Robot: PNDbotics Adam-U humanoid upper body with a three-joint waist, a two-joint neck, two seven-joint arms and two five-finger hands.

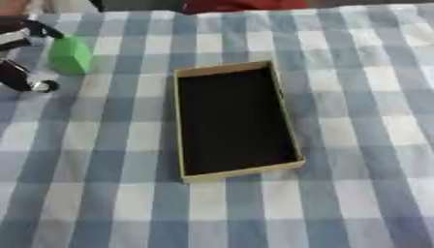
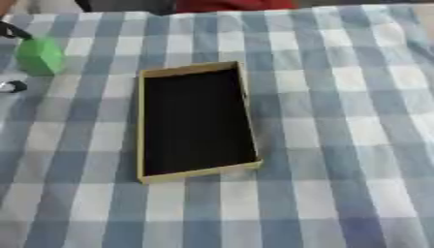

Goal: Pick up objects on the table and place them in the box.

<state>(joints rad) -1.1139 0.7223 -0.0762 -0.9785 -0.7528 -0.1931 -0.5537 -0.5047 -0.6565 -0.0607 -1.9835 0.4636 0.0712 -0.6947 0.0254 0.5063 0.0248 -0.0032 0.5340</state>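
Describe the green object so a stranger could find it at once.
Start at the open box with the dark inside, in the middle of the blue checked cloth. Look past its far left corner: the green block sits there, beside the left hand. It is the only green thing on the cloth.

The box (image 1: 235, 121) lies open-topped at the table's (image 1: 364, 145) centre, interior dark, approach from above unobstructed. Checked cloth right of and before it lies bare. At the far left the left hand (image 1: 19, 53) and a green block (image 1: 69, 54) crowd that corner.
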